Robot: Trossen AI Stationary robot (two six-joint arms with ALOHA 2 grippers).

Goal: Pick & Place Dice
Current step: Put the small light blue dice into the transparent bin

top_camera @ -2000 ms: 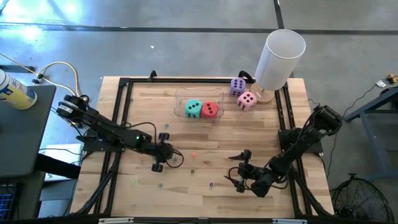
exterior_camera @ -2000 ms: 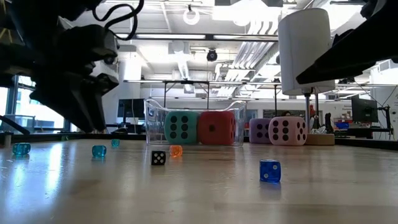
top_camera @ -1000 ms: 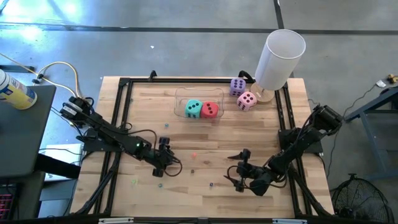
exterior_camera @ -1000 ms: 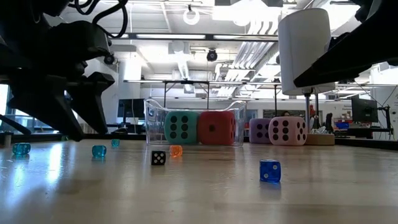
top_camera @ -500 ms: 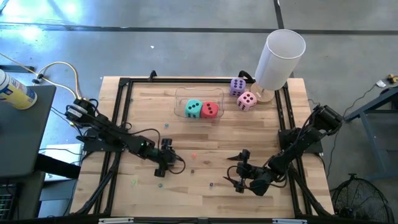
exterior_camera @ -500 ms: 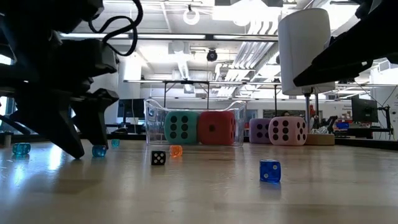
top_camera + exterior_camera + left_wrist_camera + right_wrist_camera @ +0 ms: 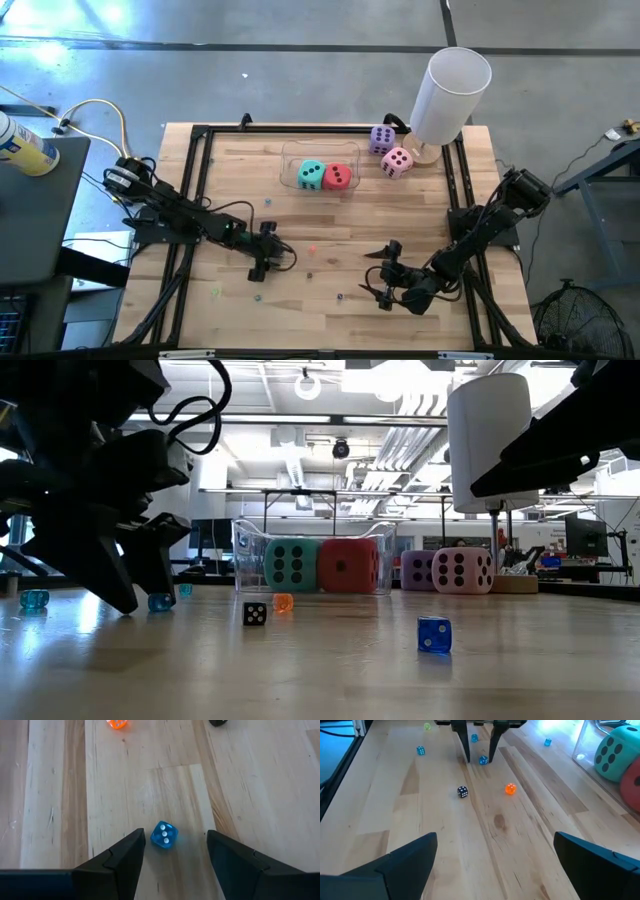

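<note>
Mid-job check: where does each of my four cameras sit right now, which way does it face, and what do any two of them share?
High view: overhead, looking straight down on the table; both arms show.
Low view: at tabletop height, facing the clear bin; the left arm looms near.
Left wrist view: looking down past the open left gripper at a small blue die between its fingers.
Right wrist view: looking across the table past the open right gripper toward the left one.
Shared: both wrist views show that blue die and the orange die.
</note>
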